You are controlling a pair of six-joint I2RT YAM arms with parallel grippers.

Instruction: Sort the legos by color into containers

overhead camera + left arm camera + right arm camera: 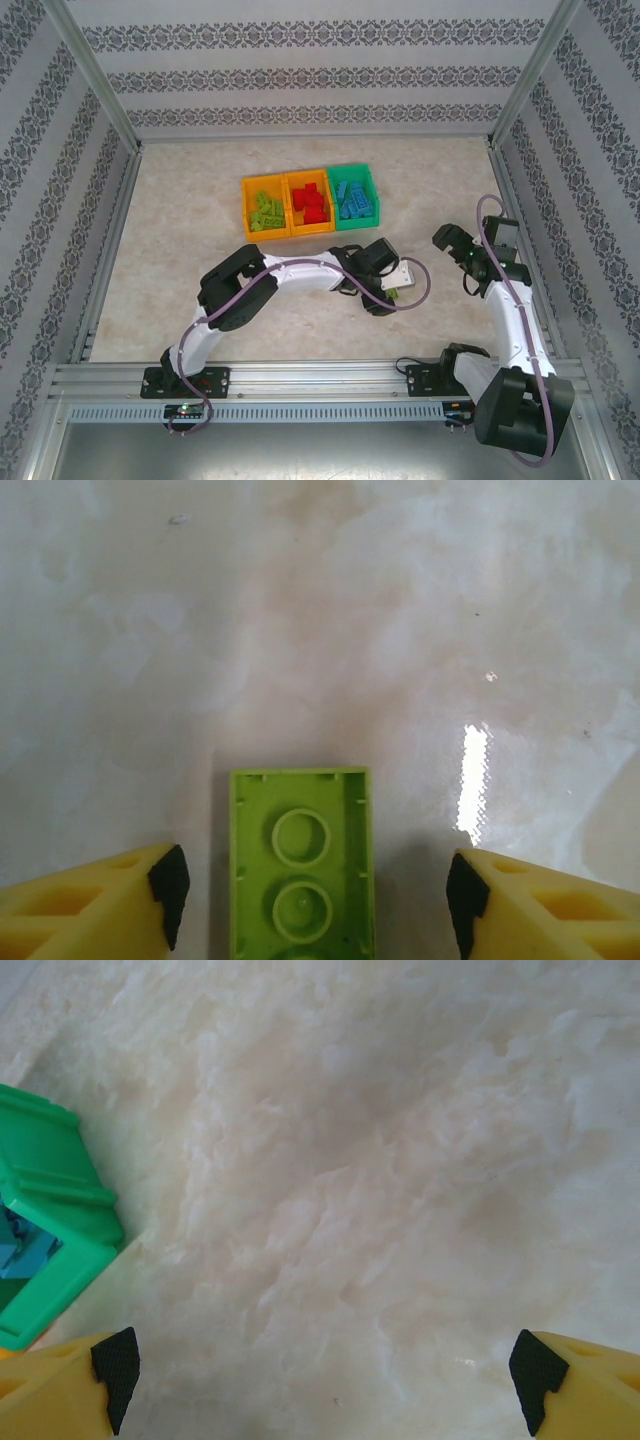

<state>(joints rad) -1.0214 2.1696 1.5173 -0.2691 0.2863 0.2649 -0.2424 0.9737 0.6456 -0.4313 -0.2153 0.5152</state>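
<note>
Left gripper (318, 890), jaws apart, straddled 1 lime lego (300, 860) lying underside-up on the table (320, 630), with a gap at each side. Right gripper (322, 1368) hung wide open above the same surface near the green bin (60, 1260). The orange bins (247, 205), 2 in number, adjoined it in a row.

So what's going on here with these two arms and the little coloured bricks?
Two robot arms are sorting bricks by colour into three bins. The left orange bin holds lime bricks, the middle orange bin red bricks, the green bin blue bricks. The left gripper is over one lime brick lying upside down on the table, its fingers either side with gaps, not gripping yet. The right gripper hangs open over bare table beside the green bin.
</note>
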